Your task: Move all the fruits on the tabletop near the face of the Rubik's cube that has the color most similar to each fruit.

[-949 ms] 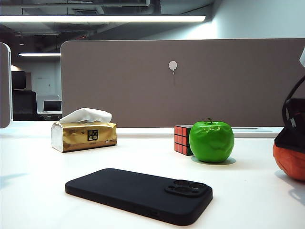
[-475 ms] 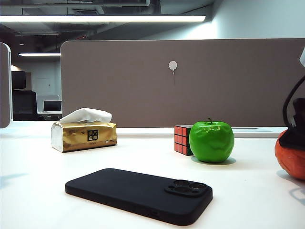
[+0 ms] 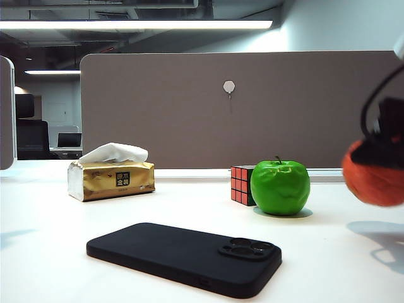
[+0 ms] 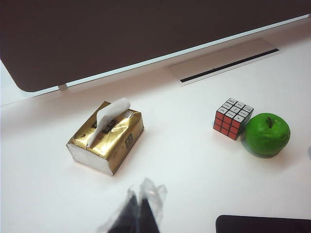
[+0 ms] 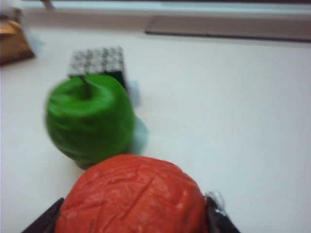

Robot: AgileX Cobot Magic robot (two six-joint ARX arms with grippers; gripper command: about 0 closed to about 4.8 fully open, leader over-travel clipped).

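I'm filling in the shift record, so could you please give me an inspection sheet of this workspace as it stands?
Surface: smooth white desk, bare between items.
Job's things: glossy green apple touching small Rubik's cube; bumpy orange-red fruit lifted off the desk.
Clutter: gold tissue box, black phone.
Grippers: right gripper jaws clamp the orange-red fruit; left gripper shut, empty, held high above the desk.
Cables: black cable on right arm.
Surroundings: grey partition, office behind.

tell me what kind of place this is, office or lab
Most likely an open-plan office. A grey fabric desk divider backs the smooth white tabletop, a black office chair sits at another desk behind, and long ceiling strip lights run overhead. A gold tissue box adds to the desk feel.
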